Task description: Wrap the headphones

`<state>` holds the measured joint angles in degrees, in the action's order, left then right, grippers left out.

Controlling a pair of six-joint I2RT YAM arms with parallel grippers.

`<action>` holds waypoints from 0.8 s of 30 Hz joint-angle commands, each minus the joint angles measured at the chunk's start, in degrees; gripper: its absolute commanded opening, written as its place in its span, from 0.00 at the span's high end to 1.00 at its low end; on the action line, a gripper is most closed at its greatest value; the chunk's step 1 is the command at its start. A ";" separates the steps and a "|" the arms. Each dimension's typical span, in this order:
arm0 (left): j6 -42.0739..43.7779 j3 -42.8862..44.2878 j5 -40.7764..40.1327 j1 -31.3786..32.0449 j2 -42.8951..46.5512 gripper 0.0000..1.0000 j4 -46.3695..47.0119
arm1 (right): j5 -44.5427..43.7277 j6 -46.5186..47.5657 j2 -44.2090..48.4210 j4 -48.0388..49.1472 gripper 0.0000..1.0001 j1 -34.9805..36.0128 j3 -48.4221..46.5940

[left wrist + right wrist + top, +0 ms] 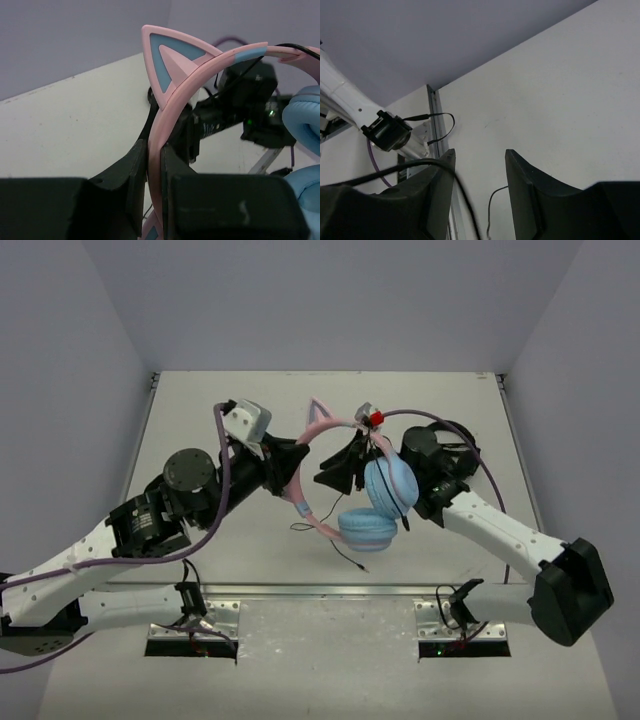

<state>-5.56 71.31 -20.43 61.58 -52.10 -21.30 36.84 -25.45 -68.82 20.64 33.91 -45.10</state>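
Note:
The headphones (367,528) hang above the table's middle, with a pink cat-ear headband (312,435) and two light blue earcups. My left gripper (296,472) is shut on the headband (167,115), which is pinched flat between both pads just below one cat ear. The right gripper (338,476) sits close beside the upper earcup (390,485), pointing left. Its jaws (479,160) stand open with a thin black cable showing between them. The thin black cable (427,165) drapes loosely over its left finger. The cable's free end (345,555) trails down onto the table.
A white table (200,420) is closed in by grey walls at the back and both sides. A metal rail (330,590) runs along the near edge, with both arm bases on its near side. Purple hoses loop off each wrist. The left arm's mount (390,132) shows in the right wrist view.

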 commanded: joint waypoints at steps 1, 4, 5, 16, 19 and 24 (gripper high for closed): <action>-9.36 7.96 -13.48 0.56 0.42 1.00 9.79 | 3.15 -7.15 -6.82 18.01 0.54 2.82 0.45; -11.04 12.88 -22.44 0.56 -3.61 1.00 8.21 | 1.84 -8.12 -12.02 23.20 0.55 6.42 -0.34; -11.40 14.98 -24.99 0.47 -4.41 1.00 7.77 | 1.22 -8.12 -13.00 24.43 0.56 7.21 -0.34; 2.19 27.12 -54.53 0.38 -14.17 1.00 15.12 | -4.84 -11.81 -19.08 35.95 0.91 12.58 4.05; 16.32 27.48 -58.50 -2.58 -16.72 1.00 28.75 | -9.04 -9.63 -15.92 34.47 0.94 14.25 8.70; 6.20 38.80 -53.41 -12.61 -25.23 1.00 10.16 | -21.09 -0.75 -8.64 18.67 0.99 21.80 11.00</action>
<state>3.66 103.63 -74.02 52.73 -75.46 -9.89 24.23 -32.23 -82.59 44.82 52.25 -33.23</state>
